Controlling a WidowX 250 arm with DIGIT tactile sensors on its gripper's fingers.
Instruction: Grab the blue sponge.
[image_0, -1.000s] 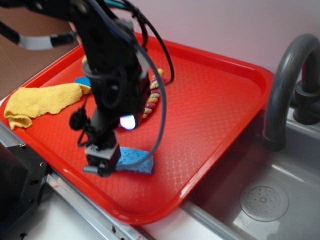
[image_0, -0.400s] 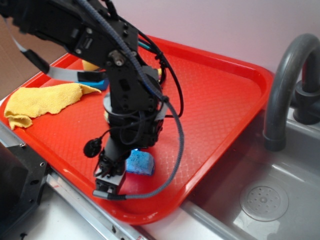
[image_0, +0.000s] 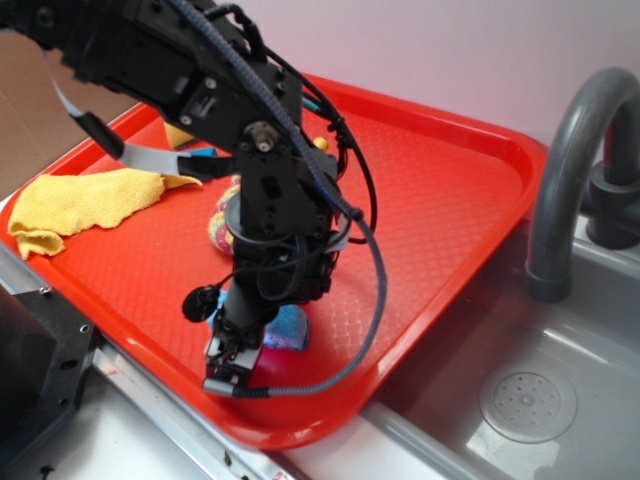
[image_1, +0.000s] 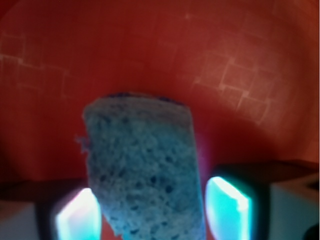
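Note:
The blue sponge (image_0: 290, 326) lies on the red tray (image_0: 440, 190) near its front edge, mostly hidden behind the black arm. In the wrist view the blue sponge (image_1: 142, 170) fills the middle, porous and light blue, with a dark underside edge at its far end. My gripper (image_0: 236, 362) is lowered over it, pointing down at the tray. The gripper (image_1: 150, 214) is open and straddles the sponge. The left finger (image_1: 77, 217) is almost against its side, and the right finger (image_1: 227, 207) stands a thin gap away.
A yellow cloth (image_0: 85, 200) lies at the tray's left end. A pink and yellow knitted object (image_0: 221, 226) sits behind the arm. To the right are a grey faucet (image_0: 572, 160) and the metal sink (image_0: 545, 405). The tray's raised front rim (image_0: 290, 425) is close to the gripper.
The arm moved down. The gripper moved from above the sponge to straddle it, and now covers most of the sponge in the exterior view.

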